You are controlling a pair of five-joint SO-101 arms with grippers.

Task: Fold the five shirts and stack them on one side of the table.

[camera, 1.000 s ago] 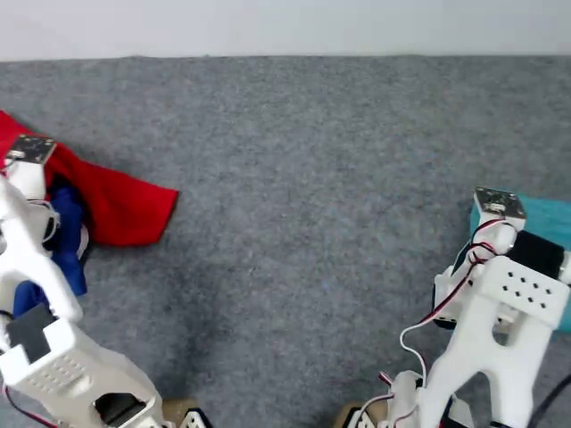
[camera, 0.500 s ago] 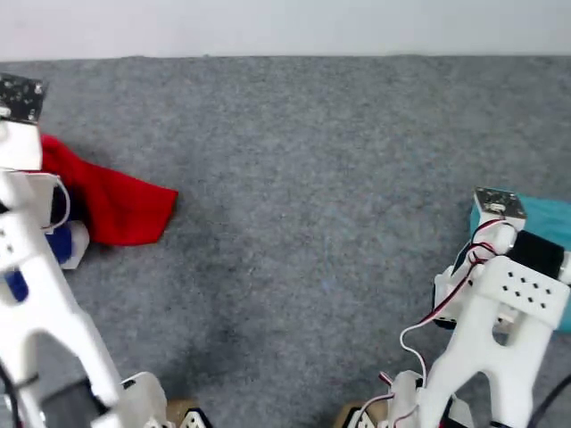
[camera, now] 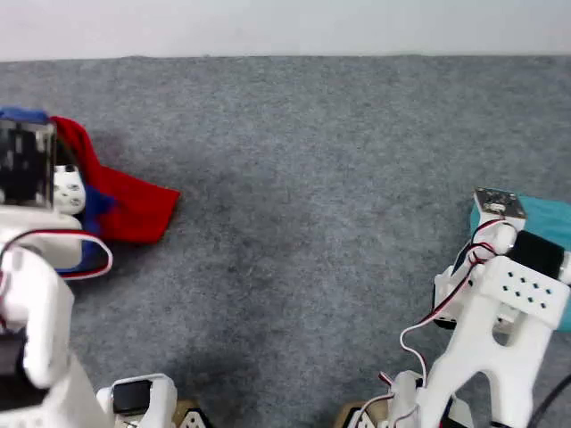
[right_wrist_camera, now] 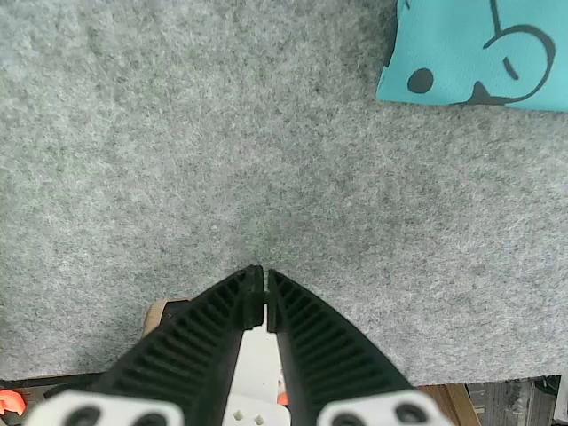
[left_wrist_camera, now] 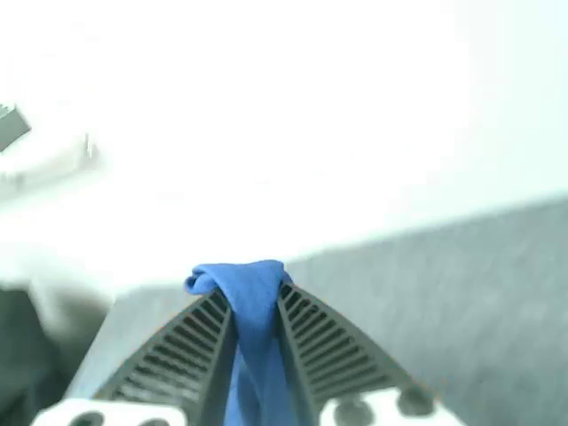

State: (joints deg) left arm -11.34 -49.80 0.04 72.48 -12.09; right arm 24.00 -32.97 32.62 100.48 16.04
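Note:
At the table's left edge my left gripper [left_wrist_camera: 253,297] is shut on a blue shirt [left_wrist_camera: 248,302], lifted off the mat; the blue shirt [camera: 94,203] hangs under the raised arm. A red shirt [camera: 129,207] lies crumpled on the grey mat beside it. A folded teal shirt [right_wrist_camera: 479,53] with a dark print lies flat at the right edge, seen as the teal shirt [camera: 546,223] behind the right arm. My right gripper [right_wrist_camera: 264,297] is shut on nothing, low over bare mat near the front edge.
The grey felt mat [camera: 312,196] covers the table, and a white wall runs along its far edge. The right arm's white body [camera: 500,330] stands at the front right. The wooden table edge [right_wrist_camera: 160,311] shows under the right gripper.
The left arm has risen and swung toward the back, pulling the blue shirt up off the pile beside the red one. The right arm has kept still.

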